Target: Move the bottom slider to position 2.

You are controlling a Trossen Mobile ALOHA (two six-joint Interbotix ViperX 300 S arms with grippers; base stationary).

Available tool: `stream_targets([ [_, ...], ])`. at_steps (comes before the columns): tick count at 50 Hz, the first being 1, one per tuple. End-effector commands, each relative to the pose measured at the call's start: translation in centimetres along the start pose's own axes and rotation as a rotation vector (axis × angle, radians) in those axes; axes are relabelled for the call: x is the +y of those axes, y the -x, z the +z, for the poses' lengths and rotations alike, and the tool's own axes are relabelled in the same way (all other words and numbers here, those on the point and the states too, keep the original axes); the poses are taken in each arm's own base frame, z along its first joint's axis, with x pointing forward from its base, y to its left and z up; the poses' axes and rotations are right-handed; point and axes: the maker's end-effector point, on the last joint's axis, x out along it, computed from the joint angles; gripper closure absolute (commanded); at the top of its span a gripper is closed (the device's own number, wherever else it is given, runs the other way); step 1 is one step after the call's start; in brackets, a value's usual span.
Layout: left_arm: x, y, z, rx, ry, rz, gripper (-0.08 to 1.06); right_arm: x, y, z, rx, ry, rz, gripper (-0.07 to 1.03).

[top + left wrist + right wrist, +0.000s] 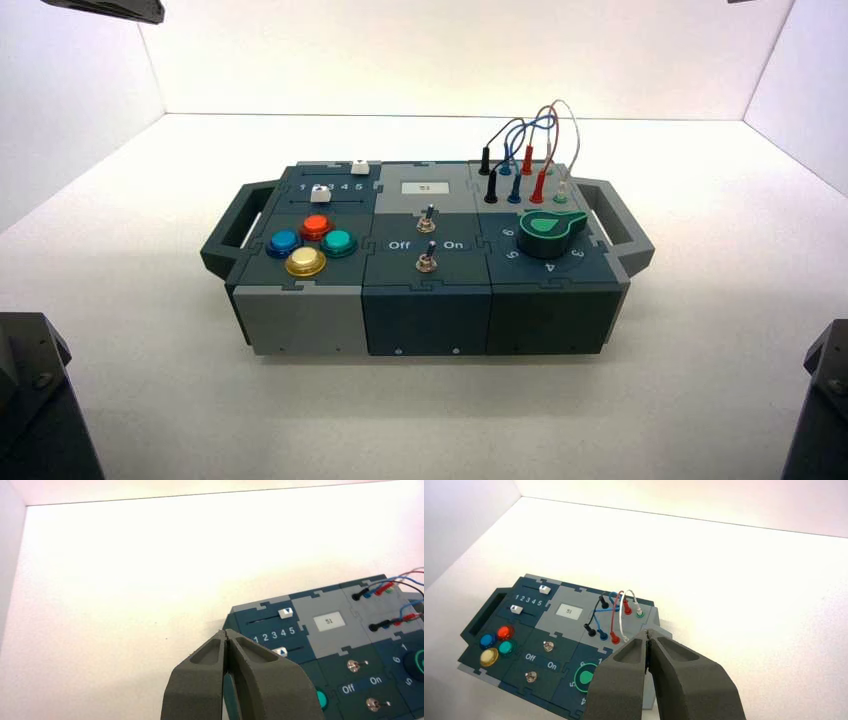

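The bottom slider (320, 192) is a small white cap on the dark teal panel at the box's left rear, just below the row of numerals 1-5. It also shows in the left wrist view (280, 651) and the right wrist view (516, 609). It stands toward the low-numbered end, close to the numeral 2 (265, 637); I cannot tell the exact position. My left gripper (226, 632) is shut and empty, held back from the box's left side. My right gripper (646, 631) is shut and empty, held back from the box's right front.
The top slider cap (360, 167) sits at the right end of its unnumbered track. The box also bears coloured buttons (310, 245), two toggle switches (426, 222), a green knob (548, 226), plugged wires (525, 150) and side handles (228, 235). Both arm bases (30, 400) stand at the near corners.
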Motion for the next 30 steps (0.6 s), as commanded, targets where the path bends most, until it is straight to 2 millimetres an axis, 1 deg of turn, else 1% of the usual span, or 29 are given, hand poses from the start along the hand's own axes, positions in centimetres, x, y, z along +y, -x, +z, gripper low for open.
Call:
stream_targets([
  [1, -0.5, 0.1, 0.8, -0.020, -0.012, -0.014, 1.01, 0.3, 0.4, 1.3, -0.027, 0.001, 0.009, 0.99],
  [10, -0.6, -0.1, 0.6, -0.009, -0.015, -0.018, 1.01, 0.3, 0.4, 1.2, -0.025, -0.001, 0.009, 0.99],
  [15, -1.0, -0.2, 0.4, 0.004, -0.026, -0.031, 1.01, 0.4, 0.4, 1.1, -0.023, 0.001, 0.015, 0.99],
  [21, -2.4, -0.5, 0.1, 0.024, -0.065, -0.076, 1.01, 0.9, 0.5, 1.1, -0.023, 0.014, 0.039, 0.99],
  [30, -5.1, -1.8, -1.9, 0.142, -0.149, -0.150, 1.01, 1.3, 0.5, 1.0, -0.021, 0.024, 0.052, 0.99],
])
